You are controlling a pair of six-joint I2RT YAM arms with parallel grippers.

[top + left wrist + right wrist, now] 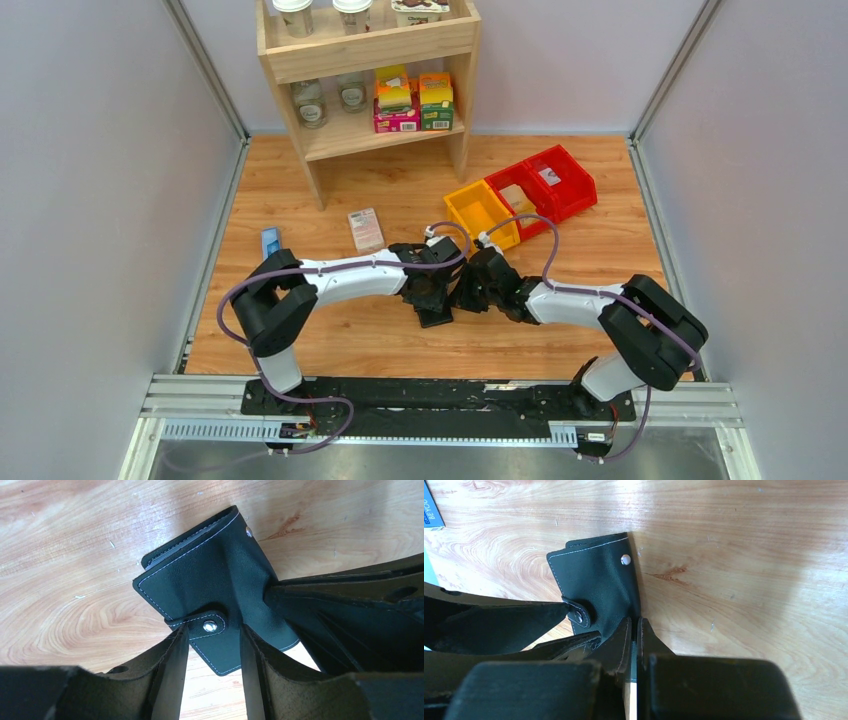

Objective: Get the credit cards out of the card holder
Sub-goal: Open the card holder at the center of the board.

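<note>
centrally on the wooden table (330, 340), the two arms meet over the card holder (215, 575), a black stitched case that lies folded shut, its snap tab (197, 622) buttoned across the opening edge; no credit cards show, so they are judged to be inside; the right gripper (634, 624) is clamped on one edge of the holder, the leather puckering where it bites, and appears to steady the case on the wood; the left gripper (214, 632) is unclenched, its fingers standing either side of the snap tab with a gap between them, grasping nothing that can be seen; the step in hand looks to be popping the snap; to do it well, the left fingers should pinch only the tab's free end, not the cover beneath, then peel it up and away from the case, with the right hold firm so the holder neither lifts nor slides; a pull along the table would likely drag the whole case; once the tab is free, the cover can be folded back to bare what is inside
</note>
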